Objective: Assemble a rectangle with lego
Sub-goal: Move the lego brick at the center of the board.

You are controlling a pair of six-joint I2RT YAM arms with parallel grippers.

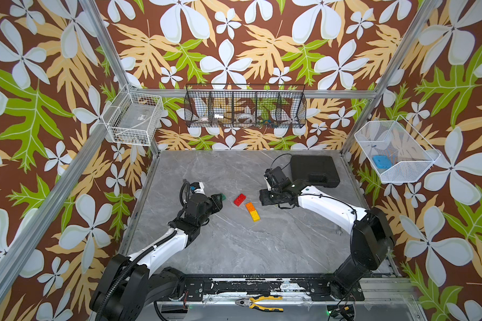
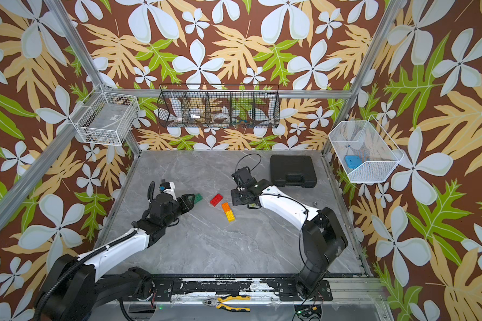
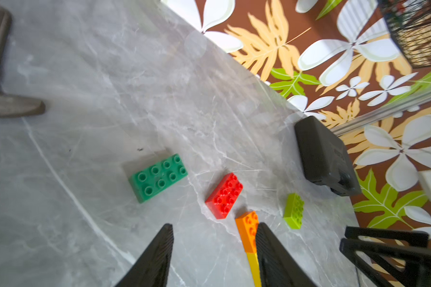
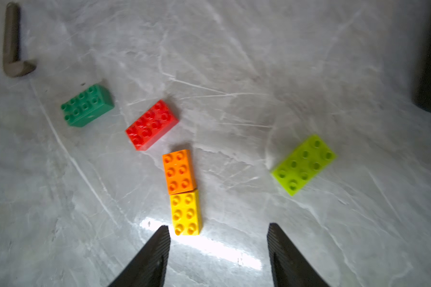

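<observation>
Five lego bricks lie singly on the grey table, and no rectangle is in view. In the right wrist view they are dark green (image 4: pixel 87 105), red (image 4: pixel 151 124), orange (image 4: pixel 179 171) end to end with yellow (image 4: pixel 186 211), and lime (image 4: pixel 304 164) off alone. The lime brick is hidden under the right arm in both top views. My left gripper (image 3: pixel 215 225) is open and empty, hovering by the dark green brick (image 2: pixel 198 198). My right gripper (image 4: pixel 218 226) is open and empty, raised to the right of the red brick (image 1: pixel 239 199) and the orange brick (image 1: pixel 250 207).
A black plastic case (image 1: pixel 315 170) lies at the table's back right, behind the right arm. Pliers (image 1: pixel 262 303) rest on the front rail. Wire baskets hang on the walls, and the right one (image 1: pixel 418 166) holds a blue block (image 1: pixel 381 162).
</observation>
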